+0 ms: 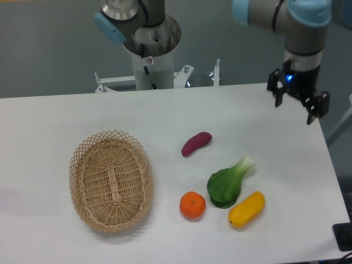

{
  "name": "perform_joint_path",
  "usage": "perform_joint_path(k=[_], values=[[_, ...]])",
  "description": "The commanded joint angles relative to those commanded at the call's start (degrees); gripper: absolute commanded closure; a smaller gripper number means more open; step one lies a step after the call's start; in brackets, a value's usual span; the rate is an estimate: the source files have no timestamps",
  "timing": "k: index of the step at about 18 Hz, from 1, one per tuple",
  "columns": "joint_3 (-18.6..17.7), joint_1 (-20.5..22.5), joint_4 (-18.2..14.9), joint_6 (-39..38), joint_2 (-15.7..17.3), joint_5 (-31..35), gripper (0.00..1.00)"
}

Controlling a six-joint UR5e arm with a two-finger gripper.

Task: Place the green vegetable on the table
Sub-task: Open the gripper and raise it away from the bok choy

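Well, the table (165, 118) already bears the green vegetable (226, 185), lying free at about five o'clock, touching the yellow fruit (247, 209). Up at two o'clock the gripper (297, 101) hangs with fingers spread, empty. Placing looks done; only retreat seems needed next.

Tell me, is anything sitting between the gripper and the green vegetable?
No. In the fixed camera view, only bare white table lies between the open gripper and the green vegetable.

Wicker basket (110, 180) at left; purple sweet potato (196, 143), orange (192, 204), yellow fruit (247, 209) rightward.
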Motion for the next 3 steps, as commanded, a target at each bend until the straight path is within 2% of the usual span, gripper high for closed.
perform_joint_path(k=[3], values=[[0.1,0.0,0.1,0.0,0.1,-0.7,0.00]])
